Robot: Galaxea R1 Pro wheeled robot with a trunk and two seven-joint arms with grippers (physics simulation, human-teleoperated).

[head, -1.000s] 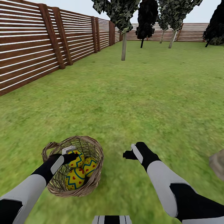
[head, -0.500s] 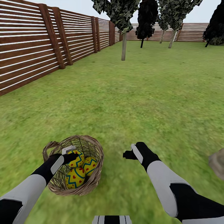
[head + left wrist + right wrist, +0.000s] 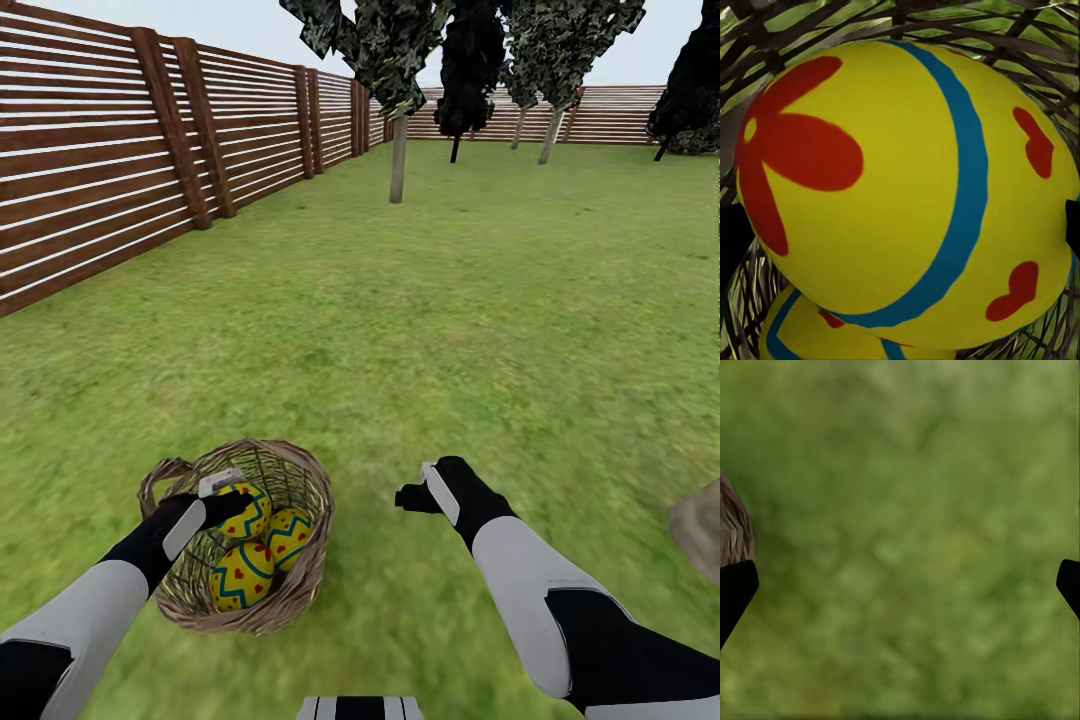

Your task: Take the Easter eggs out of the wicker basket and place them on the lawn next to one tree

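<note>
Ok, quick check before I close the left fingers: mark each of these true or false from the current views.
1. All three Easter eggs sit inside the wicker basket. True.
2. The left gripper is down in the basket at an egg. True; the left wrist view has that egg between the fingers.
3. The right gripper holds an egg. False: it hangs over bare lawn, fingers apart, nothing between them.
4. The basket stands against the wooden fence. False: it sits on open grass, well clear of the fence.
5. A tree trunk stands far ahead on the lawn. True.
</note>
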